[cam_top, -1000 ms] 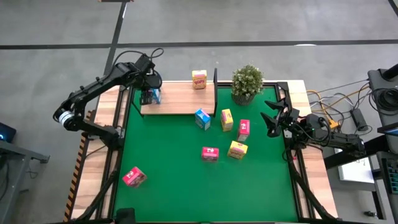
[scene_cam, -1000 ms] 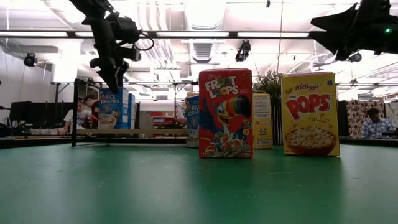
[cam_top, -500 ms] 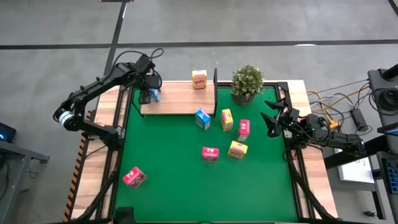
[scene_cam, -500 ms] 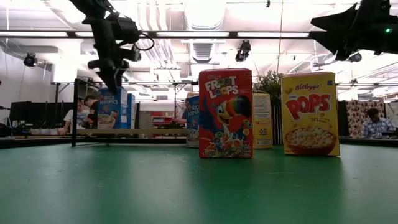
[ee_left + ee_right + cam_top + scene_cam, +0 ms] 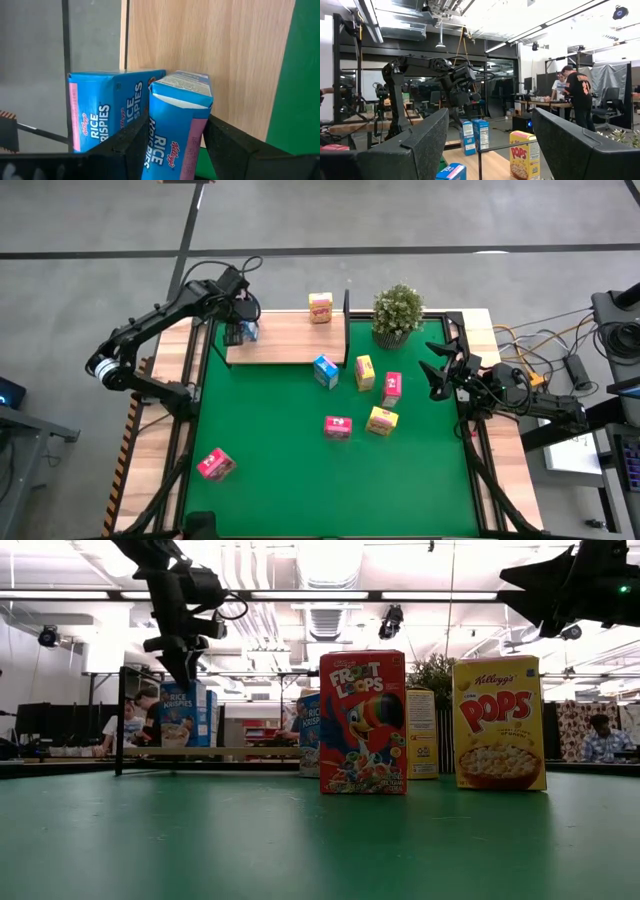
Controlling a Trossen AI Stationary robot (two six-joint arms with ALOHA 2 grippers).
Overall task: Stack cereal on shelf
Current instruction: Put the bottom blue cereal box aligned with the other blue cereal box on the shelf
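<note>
My left gripper [image 5: 240, 328] hangs over the left end of the wooden shelf [image 5: 290, 340], shut on a blue cereal box [image 5: 175, 125]. A second blue box [image 5: 107, 112] stands right beside it. A yellow box [image 5: 320, 307] stands at the shelf's far edge. On the green mat lie or stand a blue box [image 5: 326, 370], two yellow boxes [image 5: 365, 372] [image 5: 382, 420] and three pink boxes [image 5: 391, 387] [image 5: 338, 426] [image 5: 215, 465]. My right gripper [image 5: 437, 375] waits open at the table's right edge, raised, with nothing in it. My left gripper pinches the blue box between its two fingers [image 5: 222, 142], one on each broad face near the box's top [image 5: 180, 85]. The fingers slant steeply down from above. The box stands about upright with its bottom on the shelf [image 5: 180, 748], close against the neighbouring blue box.
A potted green plant [image 5: 397, 313] stands at the shelf's right end. The shelf's black end frame [image 5: 121, 720] rises close to the left gripper. People sit and stand in the room beyond the table. The mat's near half holds only the pink box at the near left.
The blue box under my left gripper has rocked slightly on the shelf and stands about where it was. Both arms have kept their places.
</note>
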